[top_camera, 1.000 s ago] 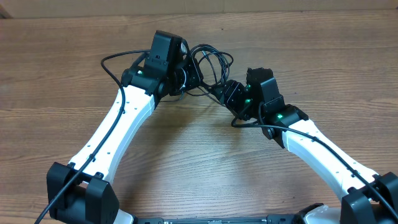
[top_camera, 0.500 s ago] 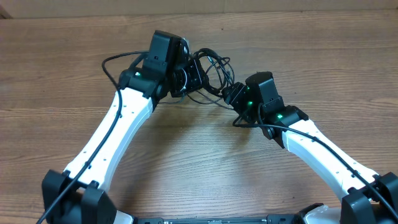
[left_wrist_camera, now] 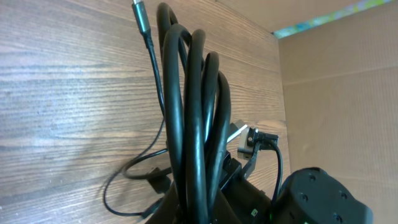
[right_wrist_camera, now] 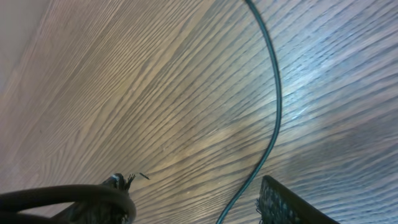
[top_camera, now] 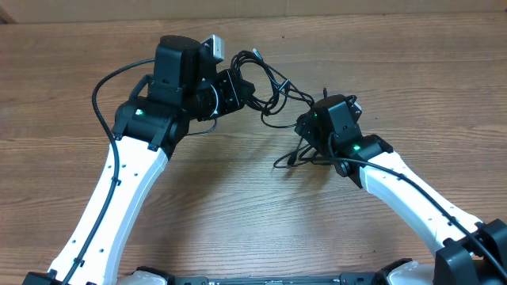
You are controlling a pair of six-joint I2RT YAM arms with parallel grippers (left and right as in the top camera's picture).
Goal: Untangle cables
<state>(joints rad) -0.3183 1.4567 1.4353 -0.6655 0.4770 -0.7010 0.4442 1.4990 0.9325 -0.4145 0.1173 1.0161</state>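
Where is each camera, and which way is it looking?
Overhead: fixed above the table, looking down at the left arm, right arm and cables.
Left wrist: on the left arm, looking along its fingers at the bunched cable loops, right arm behind.
Right wrist: on the right arm, close to the table, one finger showing.
Shared: overhead and left wrist both show the cable loops.

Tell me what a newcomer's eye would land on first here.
Loops of black cables fill the left wrist view, with one metal-tipped plug poking up at the top left. Overhead, that tangle is strung between the left gripper and the right gripper, toward the far middle of the wooden table.
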